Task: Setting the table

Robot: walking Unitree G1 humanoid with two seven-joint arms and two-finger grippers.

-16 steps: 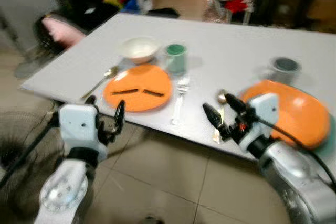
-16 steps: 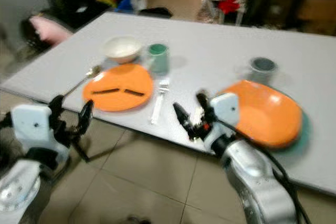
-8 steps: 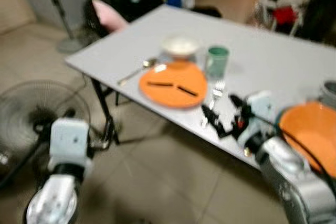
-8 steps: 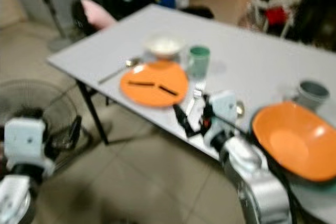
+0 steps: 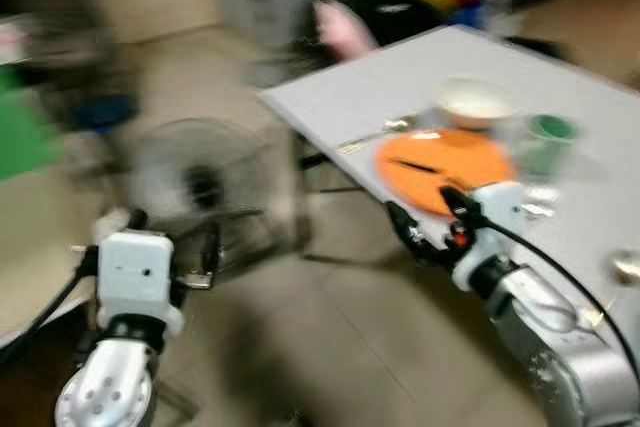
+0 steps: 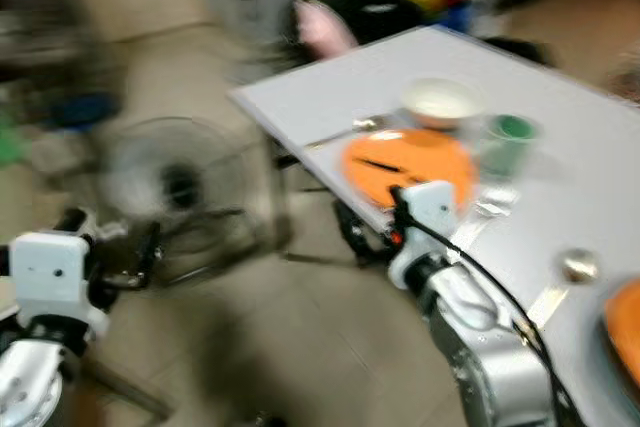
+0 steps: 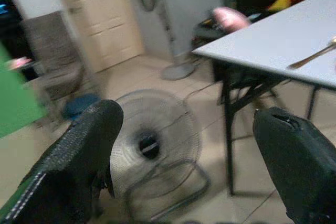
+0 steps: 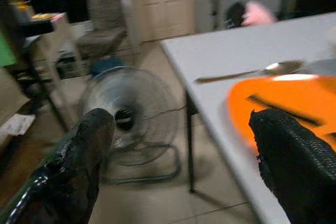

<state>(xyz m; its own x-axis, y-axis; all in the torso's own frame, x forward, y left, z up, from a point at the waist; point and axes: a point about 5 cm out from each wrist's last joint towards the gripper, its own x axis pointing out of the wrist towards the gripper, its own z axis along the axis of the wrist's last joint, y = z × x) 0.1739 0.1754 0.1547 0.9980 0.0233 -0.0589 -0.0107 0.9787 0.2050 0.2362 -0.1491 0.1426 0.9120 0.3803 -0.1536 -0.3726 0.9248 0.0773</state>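
Note:
The grey table (image 5: 380,87) stands at the right, all blurred. On it lie an orange plate (image 5: 440,159) with two dark sticks across it, a white bowl (image 5: 477,102) behind it, a green cup (image 5: 548,139) and a spoon (image 5: 380,133) by the plate's left. My right gripper (image 5: 428,217) hangs open just off the table's near edge in front of the plate (image 8: 294,90), holding nothing. My left gripper (image 5: 175,237) is open and empty over the floor, well left of the table.
A floor fan (image 5: 200,187) stands between my left gripper and the table's corner. A pink object (image 5: 340,27) sits behind the table. A second spoon (image 6: 578,267) and the edge of an orange bowl (image 6: 625,332) lie further right. A blue stool (image 5: 105,112) is at the left.
The camera has swung left, so the table has slid to the right of the picture and the fan and left side of the room have come into view. Both grippers stay open.

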